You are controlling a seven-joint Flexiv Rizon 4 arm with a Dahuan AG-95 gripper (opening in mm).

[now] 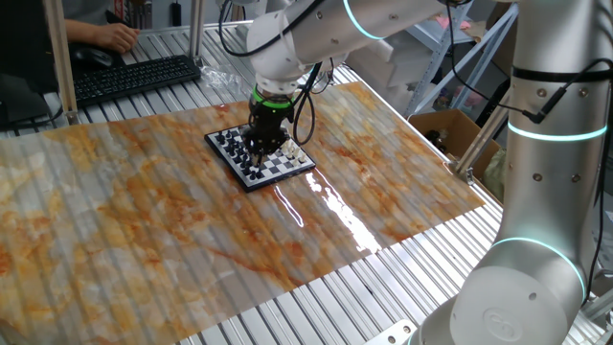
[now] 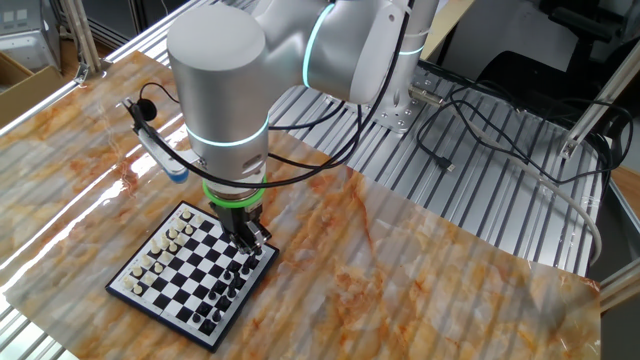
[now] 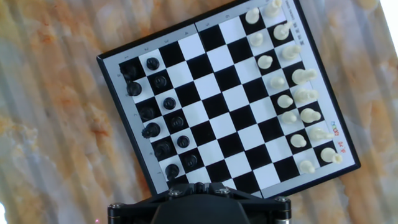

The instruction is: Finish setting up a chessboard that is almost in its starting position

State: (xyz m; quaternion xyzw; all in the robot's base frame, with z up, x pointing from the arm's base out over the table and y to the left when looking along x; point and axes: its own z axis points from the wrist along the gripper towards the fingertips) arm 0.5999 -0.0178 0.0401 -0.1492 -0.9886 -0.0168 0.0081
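The chessboard (image 3: 224,93) lies on the marbled mat, seen from above in the hand view. Black pieces (image 3: 169,103) stand in two rows along its left side and white pieces (image 3: 292,99) in two rows along its right side. The board's near corner and the end of the black rows are hidden under my gripper's dark body. My gripper (image 1: 261,146) hangs low over the board's black-piece side (image 2: 235,280), fingers pointing down (image 2: 250,242). The fingertips are not clear in any view, so I cannot tell whether they hold a piece.
A black keyboard (image 1: 134,77) and a person's hand (image 1: 120,36) are at the far left edge. A cardboard box (image 1: 450,129) sits off the mat to the right. Cables (image 2: 480,140) lie on the slatted table. A glossy glare streak (image 1: 326,206) crosses the mat.
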